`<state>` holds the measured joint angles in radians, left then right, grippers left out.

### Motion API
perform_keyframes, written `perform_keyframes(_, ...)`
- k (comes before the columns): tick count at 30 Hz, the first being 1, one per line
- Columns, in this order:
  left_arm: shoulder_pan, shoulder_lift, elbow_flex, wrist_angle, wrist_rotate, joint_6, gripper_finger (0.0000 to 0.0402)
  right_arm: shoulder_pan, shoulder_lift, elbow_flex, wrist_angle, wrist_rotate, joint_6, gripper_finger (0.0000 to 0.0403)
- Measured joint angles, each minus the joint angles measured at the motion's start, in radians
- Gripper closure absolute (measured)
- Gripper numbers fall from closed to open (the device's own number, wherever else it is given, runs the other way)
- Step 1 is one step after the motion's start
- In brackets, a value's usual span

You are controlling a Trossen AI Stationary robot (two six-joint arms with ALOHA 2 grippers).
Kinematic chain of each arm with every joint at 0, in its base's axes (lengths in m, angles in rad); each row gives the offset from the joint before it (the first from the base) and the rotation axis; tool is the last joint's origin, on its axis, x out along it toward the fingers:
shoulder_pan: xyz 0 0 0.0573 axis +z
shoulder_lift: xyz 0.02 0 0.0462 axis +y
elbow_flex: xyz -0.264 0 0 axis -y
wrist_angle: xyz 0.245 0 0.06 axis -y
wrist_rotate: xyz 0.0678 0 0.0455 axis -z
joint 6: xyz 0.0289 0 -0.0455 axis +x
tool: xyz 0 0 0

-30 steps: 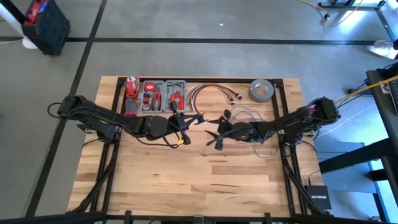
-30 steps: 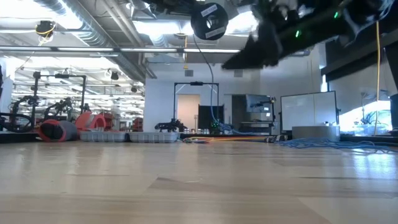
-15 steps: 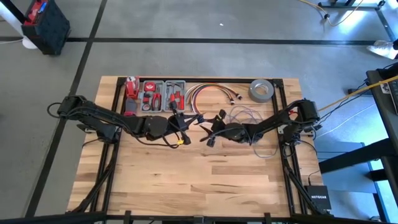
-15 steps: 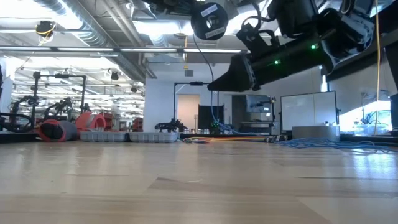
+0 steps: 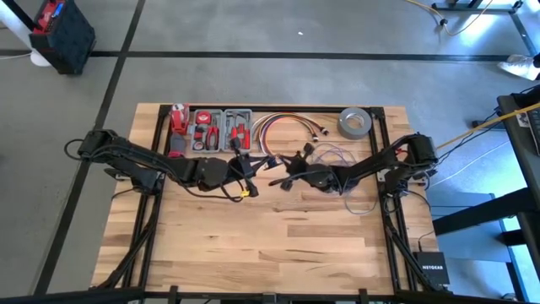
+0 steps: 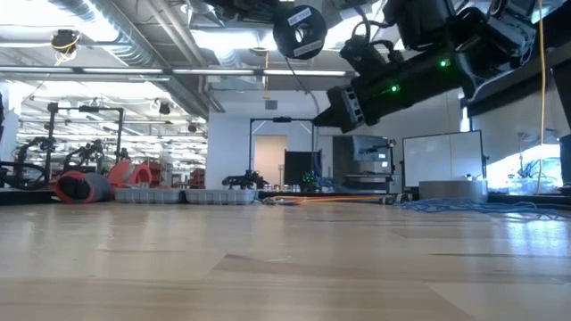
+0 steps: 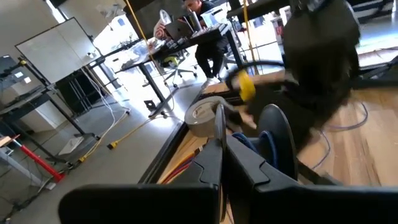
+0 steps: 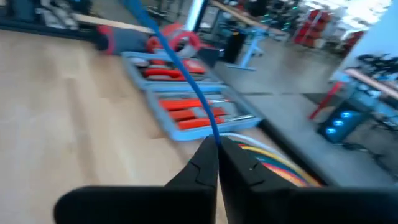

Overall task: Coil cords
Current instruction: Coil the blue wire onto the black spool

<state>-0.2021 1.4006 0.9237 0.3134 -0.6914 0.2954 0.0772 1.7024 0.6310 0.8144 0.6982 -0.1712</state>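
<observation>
High view: both arms reach toward the middle of the surface [image 5: 270, 245], nearer the far edge. Left end effector [image 5: 250, 163] sits just left of centre. In the left wrist view its fingers [image 7: 214, 155] are pressed together on the black wire spool with round disc [image 7: 277, 140]; disc hangs close beyond the tips. Low view shows the same disc [image 6: 299, 29] held well above the surface.

Right end effector [image 5: 291, 173] is just right of centre, near the left one. Right wrist view: fingers [image 8: 211, 158] closed on the thin grey-blue wire [image 8: 186, 81], which runs taut away from the tips. Rest of the wire lies in loose loops [image 5: 333, 156] toward the far right, partly under the right arm.

Not task items: tool tray [image 5: 221, 128], red/yellow/white cable bundle [image 5: 287, 125], tape roll [image 5: 355, 123], all along far edge.

Step in hand, est.: spool and wire gripped and lifted, some wire already wound on the spool; no tidy coil visible. Next move calls for gathering slack into loops w/o tangling the wire, as the end effectors are close.
</observation>
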Motion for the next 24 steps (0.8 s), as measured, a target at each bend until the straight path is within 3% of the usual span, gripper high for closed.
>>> perform_keyframes(6, 0.009, 0.000, 0.000, -0.044, 0.000, 0.000, 0.0401, 0.001, -0.140, -0.053, -0.046, 0.094, -0.014, 0.0397)
perform_keyframes(11, 0.036, 0.000, 0.000, -0.105, 0.000, -0.007, 0.0402, 0.001, -0.264, -0.077, -0.148, 0.087, 0.063, 0.0399)
perform_keyframes(18, 0.077, 0.051, 0.000, -0.087, 0.000, -0.006, 0.0401, 0.001, -0.324, -0.077, -0.127, -0.199, 0.236, 0.0400)
perform_keyframes(24, 0.107, 0.114, -0.001, 0.024, -0.034, 0.003, 0.0401, 0.008, -0.324, -0.077, -0.080, -0.339, 0.319, 0.0401)
